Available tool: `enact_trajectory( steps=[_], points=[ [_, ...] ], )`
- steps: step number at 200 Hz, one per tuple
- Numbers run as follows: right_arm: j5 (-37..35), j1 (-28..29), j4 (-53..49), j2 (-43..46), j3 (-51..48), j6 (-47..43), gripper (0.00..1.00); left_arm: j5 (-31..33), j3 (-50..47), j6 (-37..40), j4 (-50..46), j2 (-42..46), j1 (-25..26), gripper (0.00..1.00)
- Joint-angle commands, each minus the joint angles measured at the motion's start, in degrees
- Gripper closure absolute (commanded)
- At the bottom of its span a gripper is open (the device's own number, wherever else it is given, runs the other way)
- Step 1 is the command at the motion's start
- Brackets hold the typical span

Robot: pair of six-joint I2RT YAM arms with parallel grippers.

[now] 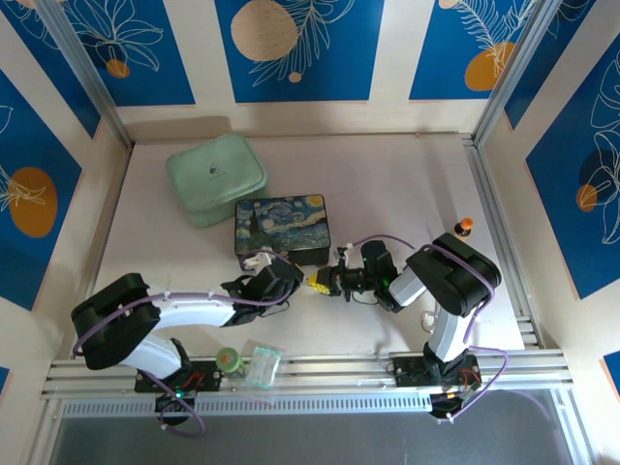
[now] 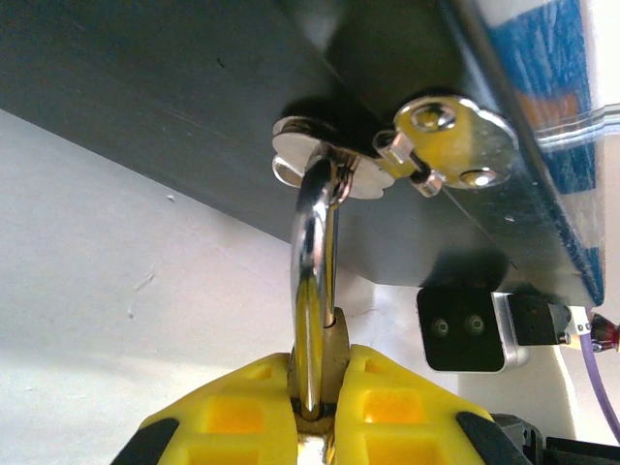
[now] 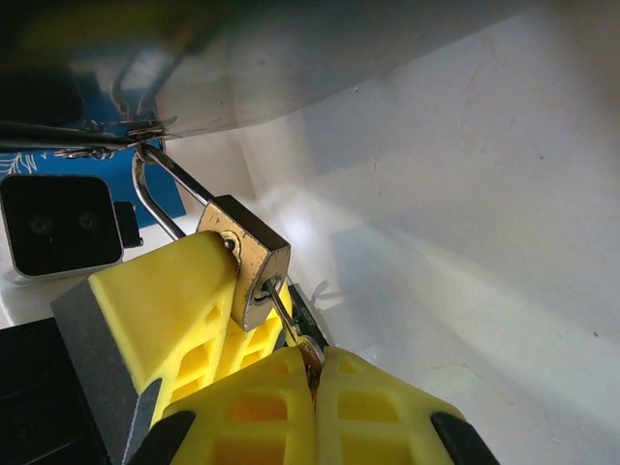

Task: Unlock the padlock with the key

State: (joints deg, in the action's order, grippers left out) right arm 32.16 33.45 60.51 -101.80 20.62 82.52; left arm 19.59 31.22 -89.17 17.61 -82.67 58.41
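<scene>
The brass padlock (image 3: 254,260) hangs by its silver shackle (image 2: 315,281) from the hasp (image 2: 320,155) on the front of the painted box (image 1: 281,226). My left gripper (image 2: 320,366) is shut on the padlock body, one yellow finger on each side. The thin silvery key (image 3: 288,320) is in the keyhole at the bottom of the padlock. My right gripper (image 3: 315,373) is shut on the key's head, facing the left gripper's yellow fingers (image 3: 165,291). In the top view both grippers (image 1: 295,282) (image 1: 325,283) meet just in front of the box.
A mint-green case (image 1: 215,177) lies behind the box at the left. A small bottle with an orange cap (image 1: 465,226) stands at the right. A green-capped item (image 1: 228,358) and a clear plastic packet (image 1: 262,365) lie by the near rail. The box's round latch plate (image 2: 455,140) sits beside the hasp.
</scene>
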Motion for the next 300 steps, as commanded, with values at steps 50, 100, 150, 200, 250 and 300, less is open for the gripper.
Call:
enact_trajectory(
  steps=[50, 100, 150, 200, 250, 300],
  points=[
    [-2.0, 0.6, 1.1, 0.5, 2.7, -2.9, 1.00, -6.5, 1.0, -3.0, 12.5, 2.8, 2.4, 1.00],
    [0.3, -0.8, 6.2, -0.1, 2.5, -2.8, 1.00, -10.2, 0.0, -3.4, 15.3, 3.1, 2.7, 1.00],
    [1.5, -1.0, 4.3, -0.9, 4.2, -3.3, 1.00, -12.9, 0.5, -1.9, 17.1, 2.8, 3.2, 1.00],
    [-0.1, -0.1, 2.7, 1.1, 4.5, -3.8, 0.94, -11.5, -0.1, -2.3, 16.9, 1.8, 3.7, 1.00],
    [-1.6, -0.1, 2.0, 2.5, 2.7, -4.4, 0.94, -10.1, 0.1, -1.0, 13.8, 2.7, 3.7, 1.00],
    [-2.3, 0.6, 2.4, 3.2, 2.9, -5.3, 0.93, -9.0, 1.1, 0.3, 10.0, 3.8, 3.8, 1.00]
  ],
)
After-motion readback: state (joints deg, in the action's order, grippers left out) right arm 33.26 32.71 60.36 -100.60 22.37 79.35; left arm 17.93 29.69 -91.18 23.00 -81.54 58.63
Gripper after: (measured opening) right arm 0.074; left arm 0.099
